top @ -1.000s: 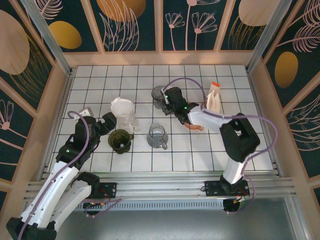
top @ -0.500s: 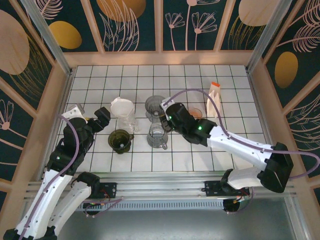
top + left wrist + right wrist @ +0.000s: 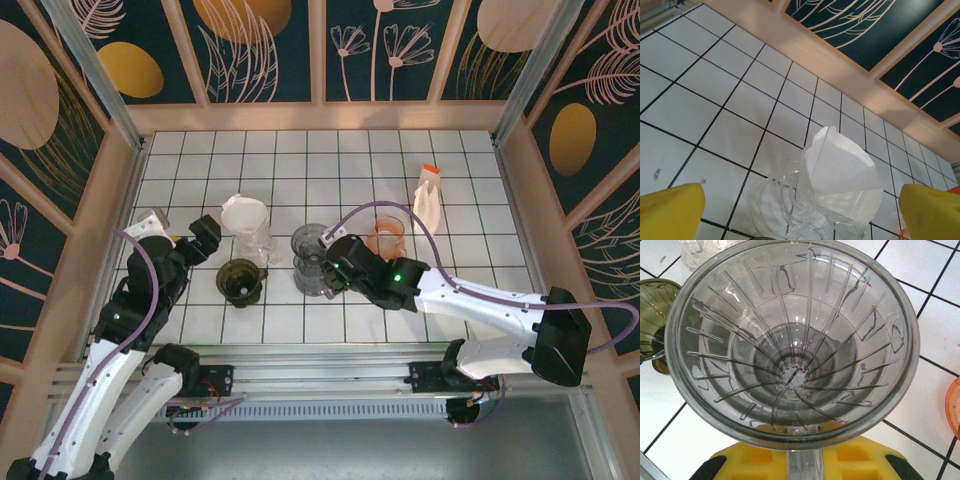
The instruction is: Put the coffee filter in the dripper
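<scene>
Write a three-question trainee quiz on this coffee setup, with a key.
1. True or false: the white filter lies inside the clear dripper that the right gripper holds.
2. The white filter sits in: A) a clear glass vessel; B) the green dripper; C) the orange cup.
3. Fill in: the left gripper has its jaws ____.
Key: 1 false; 2 A; 3 open.

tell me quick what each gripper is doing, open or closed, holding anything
left gripper: open, holding nothing
right gripper: closed on the clear dripper
</scene>
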You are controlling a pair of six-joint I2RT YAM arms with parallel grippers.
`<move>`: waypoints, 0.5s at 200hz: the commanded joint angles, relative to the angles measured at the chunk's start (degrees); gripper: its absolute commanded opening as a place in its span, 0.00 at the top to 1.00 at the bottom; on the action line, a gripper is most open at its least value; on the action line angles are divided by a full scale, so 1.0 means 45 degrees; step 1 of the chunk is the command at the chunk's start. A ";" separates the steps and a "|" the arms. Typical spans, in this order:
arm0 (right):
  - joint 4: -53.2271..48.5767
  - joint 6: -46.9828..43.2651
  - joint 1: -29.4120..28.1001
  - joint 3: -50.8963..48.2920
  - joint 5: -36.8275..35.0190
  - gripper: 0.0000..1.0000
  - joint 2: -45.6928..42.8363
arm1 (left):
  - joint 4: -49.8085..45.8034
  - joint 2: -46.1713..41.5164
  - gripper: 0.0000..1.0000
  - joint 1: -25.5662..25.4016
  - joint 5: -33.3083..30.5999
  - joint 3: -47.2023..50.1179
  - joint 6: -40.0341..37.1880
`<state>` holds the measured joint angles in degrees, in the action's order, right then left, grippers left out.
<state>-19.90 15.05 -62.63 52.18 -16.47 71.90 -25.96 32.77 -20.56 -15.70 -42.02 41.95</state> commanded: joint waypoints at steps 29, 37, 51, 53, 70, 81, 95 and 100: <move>0.0410 0.0552 -0.0196 -0.0431 -0.0191 0.87 0.0014 | 0.0052 -0.0075 0.01 0.0069 -0.0097 0.0291 -0.0163; 0.0363 0.0591 -0.0271 -0.0444 -0.0236 0.87 0.0024 | 0.0066 -0.0069 0.01 0.0075 -0.0092 0.0295 -0.0163; 0.0235 0.0601 -0.0371 -0.0446 -0.0362 0.86 0.0076 | 0.0071 -0.0071 0.01 0.0061 -0.0101 0.0314 -0.0163; 0.0216 0.0601 -0.0377 -0.0440 -0.0378 0.86 0.0092 | 0.0066 -0.0075 0.01 0.0072 -0.0103 0.0314 -0.0163; 0.0155 0.0621 -0.0462 -0.0387 -0.0461 0.85 0.0107 | 0.0065 -0.0075 0.01 0.0086 -0.0104 0.0331 -0.0163; 0.0097 0.0634 -0.0493 -0.0321 -0.0542 0.85 0.0171 | 0.0079 -0.0076 0.01 0.0076 -0.0084 0.0346 -0.0163; -0.0008 0.0611 -0.0572 -0.0262 -0.0649 0.83 0.0286 | 0.0094 -0.0066 0.01 0.0075 -0.0081 0.0383 -0.0143; -0.0050 0.0620 -0.0592 -0.0252 -0.0688 0.82 0.0340 | 0.0094 -0.0076 0.01 0.0065 -0.0070 0.0392 -0.0144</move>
<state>-19.33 16.73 -64.40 50.94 -17.89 72.10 -25.96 32.62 -20.56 -15.70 -41.17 41.98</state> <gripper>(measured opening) 0.172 0.991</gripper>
